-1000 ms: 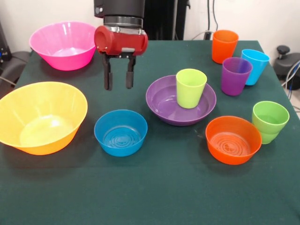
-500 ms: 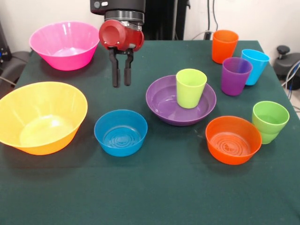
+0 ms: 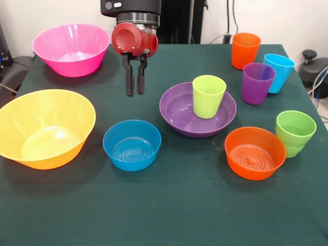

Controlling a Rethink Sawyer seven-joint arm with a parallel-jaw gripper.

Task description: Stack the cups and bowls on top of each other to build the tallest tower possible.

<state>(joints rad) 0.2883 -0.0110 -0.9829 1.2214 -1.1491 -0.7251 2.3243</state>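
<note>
A lime-yellow cup stands upright inside the wide purple bowl at the table's middle. The small blue bowl sits on the table to the left of and nearer than it. My gripper hangs above the cloth, beyond the blue bowl and left of the purple bowl. It is empty and points down, with a narrow gap between its fingers. The small orange bowl and a green cup are at the near right. The purple cup, light blue cup and orange cup stand at the far right.
A big yellow-orange bowl sits at the left edge, close beside the blue bowl. A big pink bowl sits at the far left, next to the arm. The table has a dark green cloth.
The gripper has turned about its wrist and shifted a little to the right, toward the purple bowl. Its fingers now look closer together. No cup or bowl has moved.
</note>
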